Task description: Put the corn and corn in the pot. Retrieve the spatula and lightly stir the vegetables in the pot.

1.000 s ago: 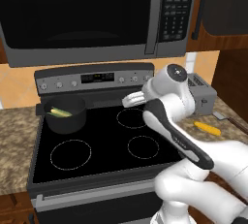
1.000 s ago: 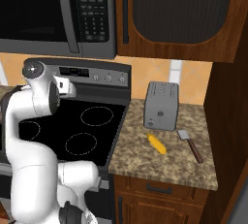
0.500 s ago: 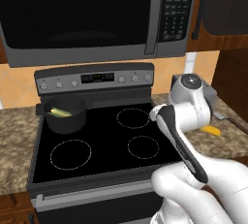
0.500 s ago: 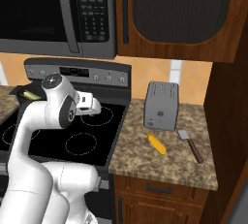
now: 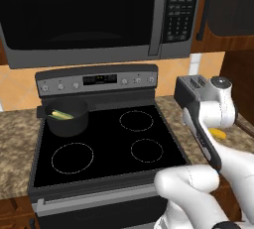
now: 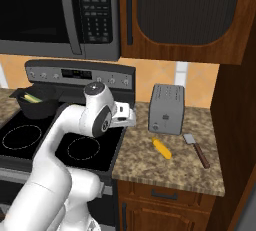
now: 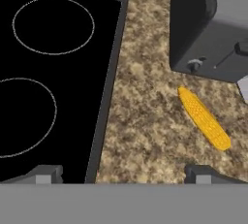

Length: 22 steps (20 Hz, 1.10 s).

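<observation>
Granite counter point(image 6: 170, 162) with toaster point(image 6: 166, 109), loose corn point(image 6: 161, 148), spatula point(image 6: 196, 149); claw point(image 7: 123, 172) spread apart above.

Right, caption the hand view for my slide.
Open gripper hovers over the granite counter, facing a yellow corn cob lying in front of the toaster, beside the stove.
</observation>
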### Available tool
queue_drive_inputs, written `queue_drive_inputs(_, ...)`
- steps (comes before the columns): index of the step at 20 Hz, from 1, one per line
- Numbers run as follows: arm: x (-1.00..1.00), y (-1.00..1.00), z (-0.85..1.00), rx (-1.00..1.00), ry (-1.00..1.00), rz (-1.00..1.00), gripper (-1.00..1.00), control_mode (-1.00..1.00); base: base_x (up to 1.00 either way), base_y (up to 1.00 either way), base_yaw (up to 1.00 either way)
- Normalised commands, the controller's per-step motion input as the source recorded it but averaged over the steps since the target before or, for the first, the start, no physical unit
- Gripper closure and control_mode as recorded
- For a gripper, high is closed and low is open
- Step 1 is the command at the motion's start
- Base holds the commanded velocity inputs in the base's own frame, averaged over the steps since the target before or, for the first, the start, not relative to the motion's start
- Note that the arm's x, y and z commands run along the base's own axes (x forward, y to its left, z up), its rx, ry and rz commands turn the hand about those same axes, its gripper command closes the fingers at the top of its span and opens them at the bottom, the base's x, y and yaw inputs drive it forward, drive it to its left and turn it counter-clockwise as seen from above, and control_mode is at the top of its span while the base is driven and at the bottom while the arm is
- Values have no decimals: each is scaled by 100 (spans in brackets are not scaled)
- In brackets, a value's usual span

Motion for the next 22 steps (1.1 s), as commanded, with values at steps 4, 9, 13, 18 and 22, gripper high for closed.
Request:
queue_drive_inputs(4,43,-77,-32,-3,12,0,-100,-100,0,0,0)
queue_drive_inputs(9,37,-58,-56,-5,11,0,-100,-100,0,0,0)
queue_drive_inputs(13,49,-58,-50,-3,11,0,-100,-100,0,0,0)
queue_drive_inputs(18,25,-62,-44,0,5,7,-100,-100,0,0,0)
queue_drive_inputs(22,47,-49,-41,1,2,15,-100,-100,0,0,0)
